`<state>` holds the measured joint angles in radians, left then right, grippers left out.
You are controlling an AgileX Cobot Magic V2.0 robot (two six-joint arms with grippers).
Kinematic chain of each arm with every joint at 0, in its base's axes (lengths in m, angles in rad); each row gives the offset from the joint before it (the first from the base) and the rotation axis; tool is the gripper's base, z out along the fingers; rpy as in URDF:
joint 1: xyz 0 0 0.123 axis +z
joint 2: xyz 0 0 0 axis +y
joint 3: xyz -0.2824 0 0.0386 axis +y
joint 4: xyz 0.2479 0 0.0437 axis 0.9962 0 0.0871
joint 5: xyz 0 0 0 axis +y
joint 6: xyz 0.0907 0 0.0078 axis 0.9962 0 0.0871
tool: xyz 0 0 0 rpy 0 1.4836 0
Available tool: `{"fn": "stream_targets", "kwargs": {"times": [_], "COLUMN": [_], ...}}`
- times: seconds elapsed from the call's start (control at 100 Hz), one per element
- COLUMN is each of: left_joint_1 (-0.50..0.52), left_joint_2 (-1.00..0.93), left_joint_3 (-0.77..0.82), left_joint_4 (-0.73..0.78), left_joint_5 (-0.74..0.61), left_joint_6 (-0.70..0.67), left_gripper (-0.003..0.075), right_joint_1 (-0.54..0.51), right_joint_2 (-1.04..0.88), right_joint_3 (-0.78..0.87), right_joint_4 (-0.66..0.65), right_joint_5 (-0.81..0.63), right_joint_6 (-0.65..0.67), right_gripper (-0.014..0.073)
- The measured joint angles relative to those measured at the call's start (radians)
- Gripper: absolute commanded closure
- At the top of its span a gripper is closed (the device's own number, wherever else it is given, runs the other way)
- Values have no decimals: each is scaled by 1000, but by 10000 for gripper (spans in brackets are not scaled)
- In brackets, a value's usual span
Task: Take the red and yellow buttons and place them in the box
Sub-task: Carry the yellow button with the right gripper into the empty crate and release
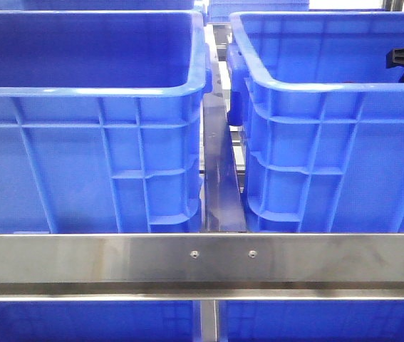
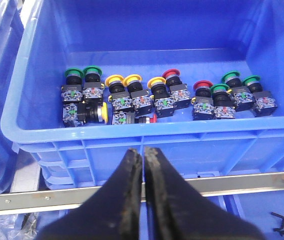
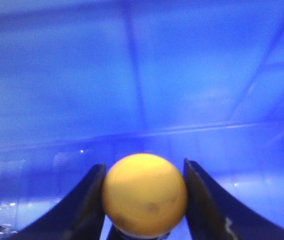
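Right gripper [image 3: 144,200] is clamped on a yellow button [image 3: 145,194] inside a blue bin [image 3: 142,75]. Left gripper [image 2: 144,165], fingers together, hovers outside the button crate [image 2: 131,135].

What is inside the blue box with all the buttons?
The blue box holds green buttons, yellow buttons and red buttons, most standing in a row, some tipped over. Its near wall hides the floor closest to the left tool.
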<state>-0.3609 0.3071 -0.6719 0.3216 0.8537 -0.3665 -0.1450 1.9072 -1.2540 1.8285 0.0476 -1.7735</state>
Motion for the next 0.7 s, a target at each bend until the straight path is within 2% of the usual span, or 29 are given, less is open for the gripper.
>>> {"fn": "stream_targets", "kwargs": {"times": [0.2, 0.29, 0.5, 0.7], "left_joint_1": [0, 0, 0, 0], "left_joint_2": [0, 0, 0, 0], "left_joint_3": [0, 0, 0, 0], "left_joint_4": [0, 0, 0, 0], "left_joint_5": [0, 0, 0, 0], "left_joint_6": [0, 0, 0, 0], "left_gripper": [739, 739, 739, 739], "right_joint_1": [0, 0, 0, 0], "right_joint_2": [2, 4, -11, -116], "right_joint_3": [0, 0, 2, 11], "right_joint_4": [2, 2, 2, 2], "right_joint_5": [16, 20, 22, -5], "right_joint_6": [-1, -3, -5, -5], "right_gripper": [101, 35, 20, 20]}}
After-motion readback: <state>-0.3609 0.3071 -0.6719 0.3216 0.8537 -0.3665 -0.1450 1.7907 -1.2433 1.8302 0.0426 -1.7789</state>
